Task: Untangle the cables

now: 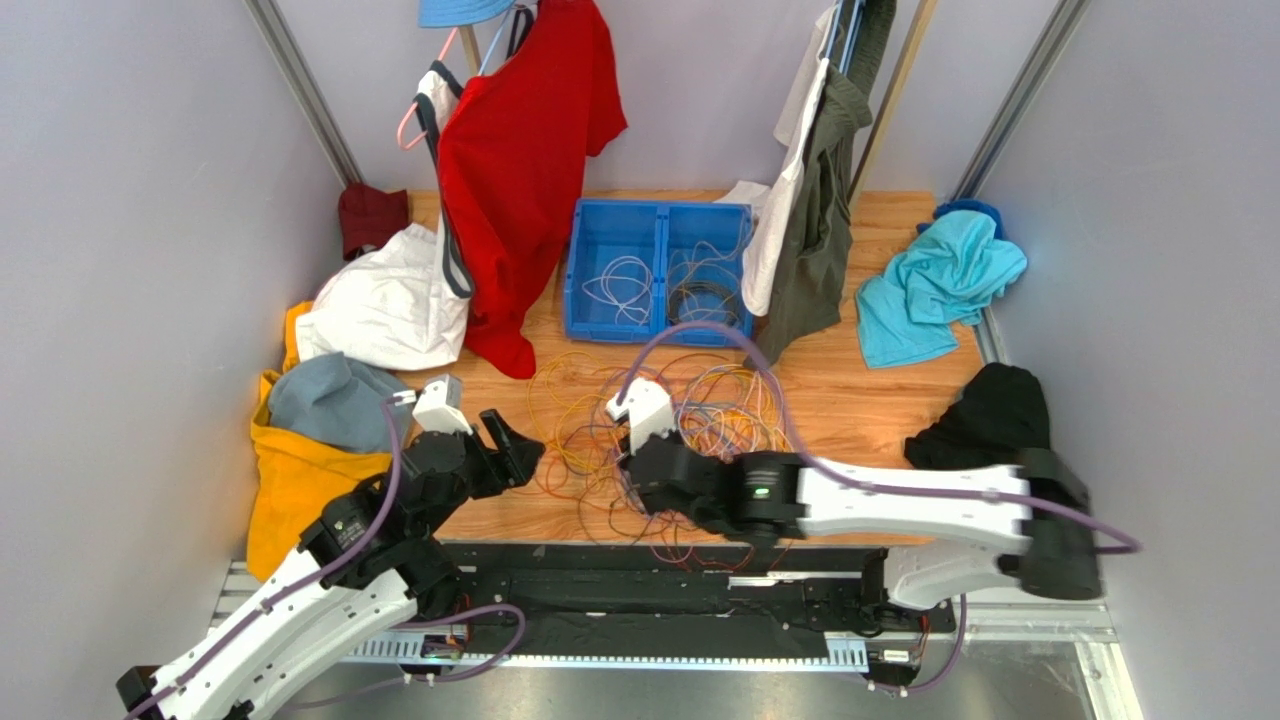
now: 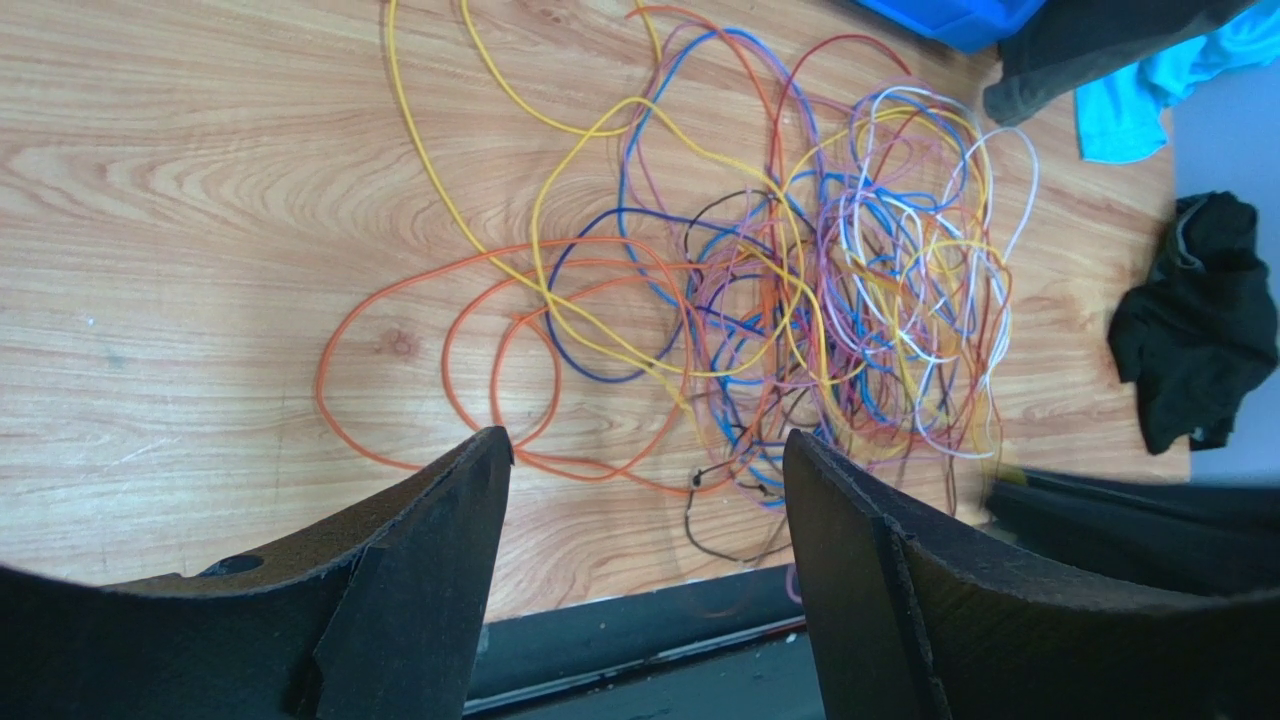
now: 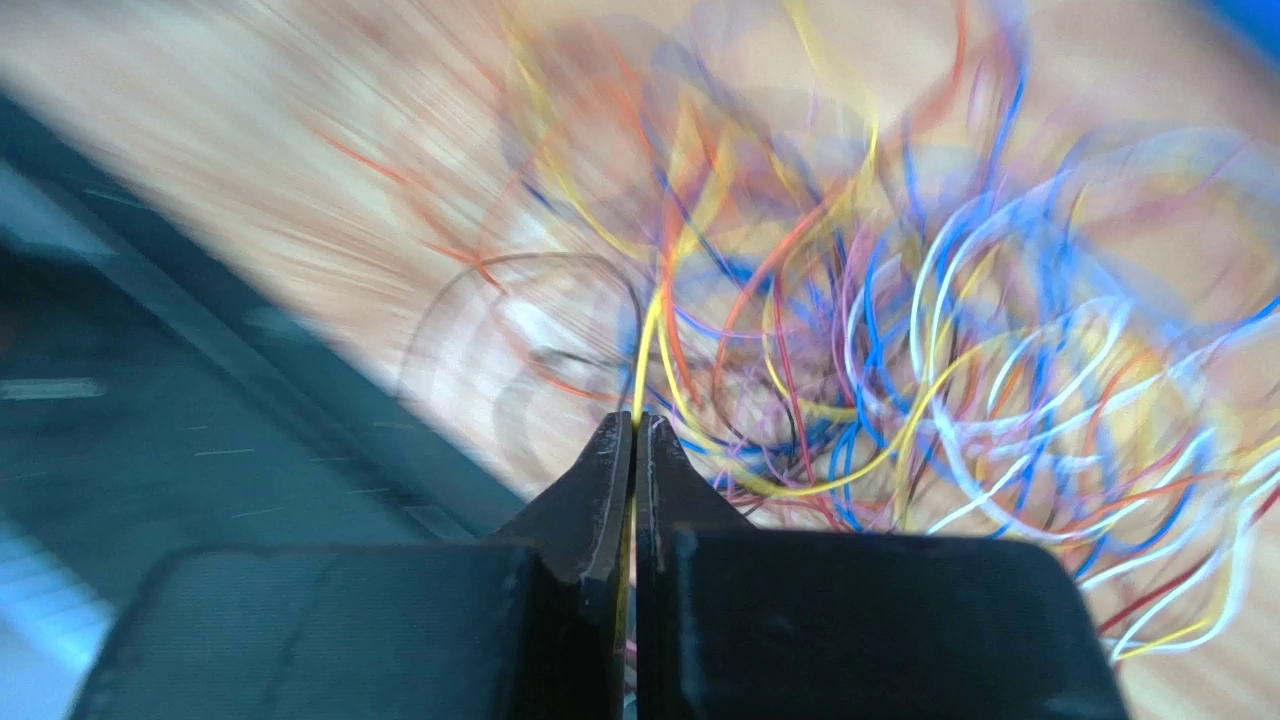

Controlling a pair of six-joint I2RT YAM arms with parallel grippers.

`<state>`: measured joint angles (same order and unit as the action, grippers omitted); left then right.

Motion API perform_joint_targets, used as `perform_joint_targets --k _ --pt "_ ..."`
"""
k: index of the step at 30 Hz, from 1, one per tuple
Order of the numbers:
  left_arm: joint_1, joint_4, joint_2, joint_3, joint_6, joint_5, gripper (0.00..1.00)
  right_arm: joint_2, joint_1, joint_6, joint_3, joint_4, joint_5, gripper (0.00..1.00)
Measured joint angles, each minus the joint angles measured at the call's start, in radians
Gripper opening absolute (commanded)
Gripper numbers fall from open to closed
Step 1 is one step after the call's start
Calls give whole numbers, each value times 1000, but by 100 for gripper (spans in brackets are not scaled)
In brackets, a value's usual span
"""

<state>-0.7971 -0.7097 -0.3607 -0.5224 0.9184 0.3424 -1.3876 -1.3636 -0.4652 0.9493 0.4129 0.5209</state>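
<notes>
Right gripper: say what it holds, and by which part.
The right gripper pinches one yellow cable between its fingertips, somewhere along its length, at the edge of the tangle.

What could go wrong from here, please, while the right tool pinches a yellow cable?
1. The yellow cable in the shut right tool runs into the dense tangle; pulling may tighten knots or drag the whole bundle.
2. The left tool is open, holding nothing, so nothing anchors the tangle.
3. The tangle lies close to the near edge of the table; a pull towards the arms might slide it off.
</notes>
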Motion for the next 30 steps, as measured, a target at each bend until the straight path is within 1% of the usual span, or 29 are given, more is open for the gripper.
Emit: perform_joint_targets --k 2,3,5,8,10,12,14,17,18,21,24,27,30 --pt "0 13 24 14 0 0 75 142 -38 51 83 31 4 0" --pt "0 21 36 19 -1 -1 75 209 -63 88 171 41 3 0" --pt "0 42 55 24 -5 -2 76 270 -89 140 328 39 -2 0" --pt "0 87 75 25 -14 -10 76 302 -97 221 587 53 -3 0" --pt "0 123 82 26 -28 -24 76 302 -94 263 705 64 8 0" --pt "0 170 85 35 -44 -47 76 299 -93 302 776 69 21 0" --pt "0 223 90 56 -60 -82 77 296 -93 336 798 72 35 0" --pt "0 307 92 101 -81 -155 82 272 -93 377 798 106 57 0" --pt "0 328 92 111 -86 -174 87 259 -93 388 798 117 62 0" --pt "0 439 85 145 -99 -262 92 217 -93 412 799 143 66 0" --pt "0 592 31 177 -97 -363 91 185 -93 430 810 182 66 0" --pt "0 709 -79 179 -93 -436 88 172 -93 463 835 189 76 0" --pt "0 734 -157 178 -90 -458 87 174 -71 497 836 179 95 0"
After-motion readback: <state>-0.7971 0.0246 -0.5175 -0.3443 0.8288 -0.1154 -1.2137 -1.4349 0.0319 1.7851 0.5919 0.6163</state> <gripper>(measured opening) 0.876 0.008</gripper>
